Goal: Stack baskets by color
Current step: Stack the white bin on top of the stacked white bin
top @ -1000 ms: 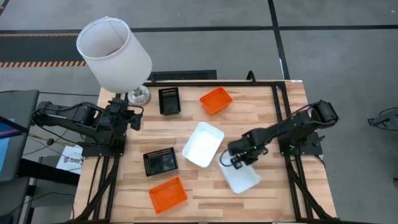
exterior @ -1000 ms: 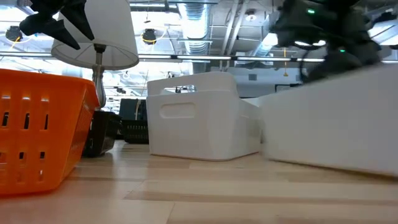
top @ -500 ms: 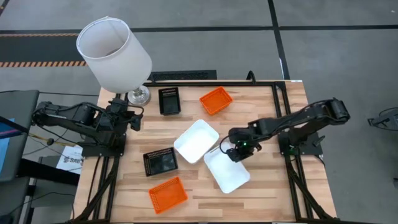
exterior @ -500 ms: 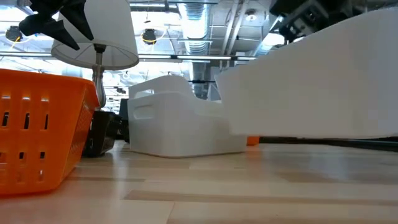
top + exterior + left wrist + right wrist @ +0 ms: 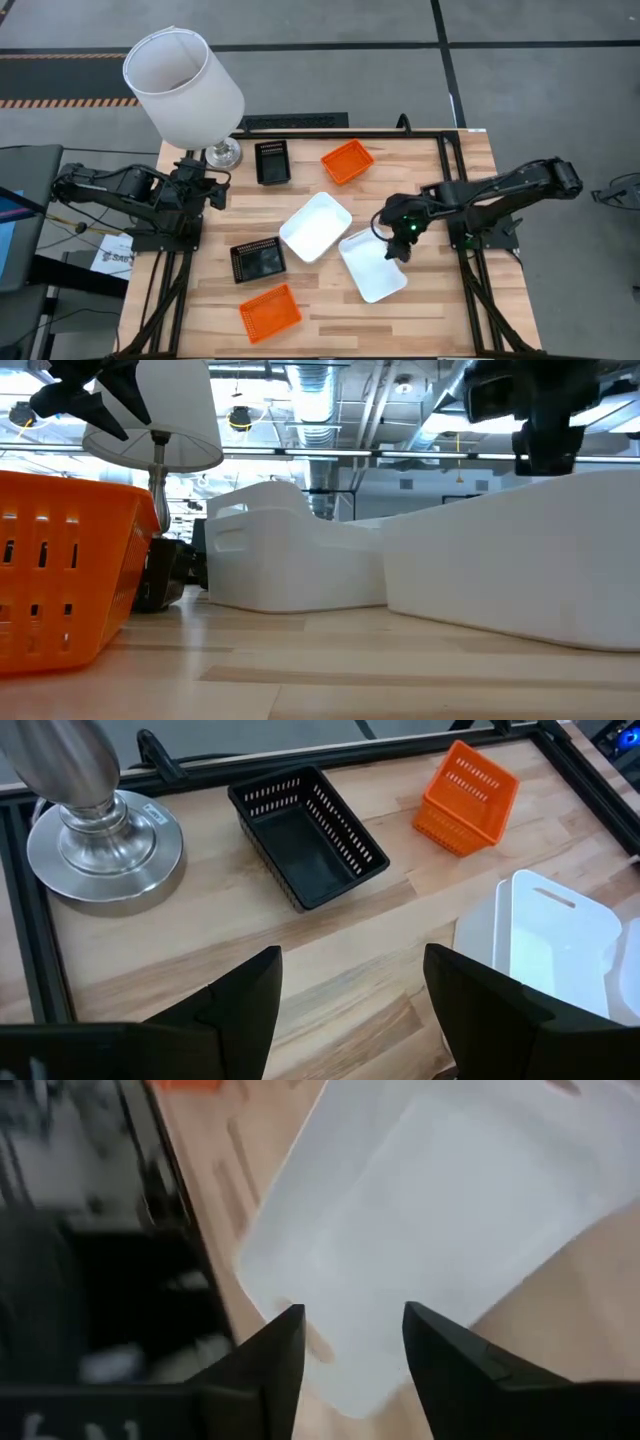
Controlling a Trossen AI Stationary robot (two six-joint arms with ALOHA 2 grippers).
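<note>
Two white baskets sit mid-table, one [image 5: 316,226] toward the left and one [image 5: 373,264] nearer the front, their corners close together. My right gripper [image 5: 393,246] hangs open just above the nearer one's right rim [image 5: 400,1230], clear of it in the low view [image 5: 545,455]. A black basket [image 5: 272,162] and an orange one [image 5: 347,161] lie at the far side. Another black basket [image 5: 258,260] and another orange one [image 5: 270,311] lie near the front left. My left gripper [image 5: 217,189] waits open at the left edge [image 5: 350,990].
A tall lamp with a big white shade [image 5: 183,85] stands on its metal foot [image 5: 100,840] at the far left corner, beside my left arm. Black frame rails [image 5: 455,150] run along the table's far and side edges. Bare wood [image 5: 440,300] shows at the front right.
My right gripper lifted the nearer white basket at a tilt and carried it a little toward the left and far side. It nudged the other white basket leftward and turned it. The nearer basket now lies flat on the table; the gripper has let go, risen and rolled.
</note>
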